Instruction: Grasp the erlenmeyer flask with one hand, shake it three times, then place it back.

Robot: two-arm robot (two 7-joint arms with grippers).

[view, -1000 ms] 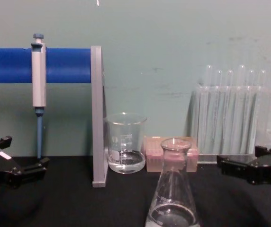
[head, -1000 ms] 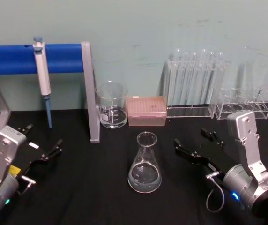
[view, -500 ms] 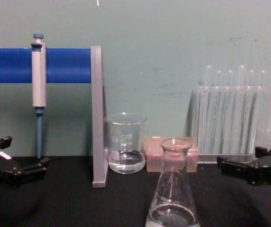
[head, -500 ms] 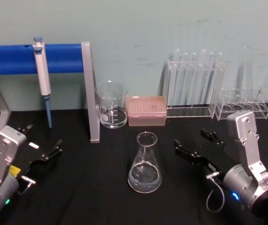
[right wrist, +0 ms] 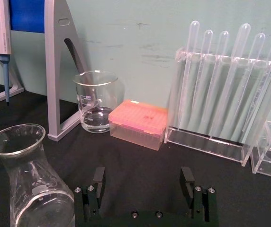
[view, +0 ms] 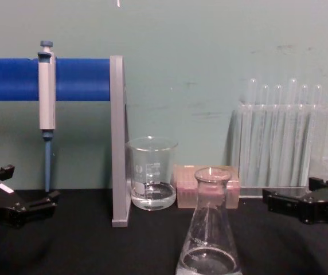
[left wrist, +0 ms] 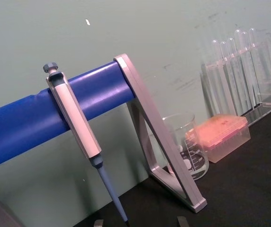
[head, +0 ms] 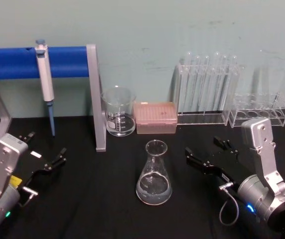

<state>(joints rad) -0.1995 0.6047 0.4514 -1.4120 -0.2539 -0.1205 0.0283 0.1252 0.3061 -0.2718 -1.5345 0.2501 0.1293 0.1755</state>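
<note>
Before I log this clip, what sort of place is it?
Most likely a laboratory bench: an erlenmeyer flask stands on a black table, with a rack of test tubes and a pipette hung on a stand behind.

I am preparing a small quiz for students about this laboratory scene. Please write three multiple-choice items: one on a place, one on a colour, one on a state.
1. Where does the erlenmeyer flask stand?
A. in a rack
B. on the black table, between the grippers
C. inside the beaker

2. What colour is the tip box?
A. pink
B. green
C. yellow

3. How is the right gripper?
A. shut on the flask
B. open, holding nothing
C. shut on a tube

Answers: 1 B, it stands upright on the table; 2 A, the box beside the beaker is pink; 3 B, its fingers stand apart beside the flask.
</note>
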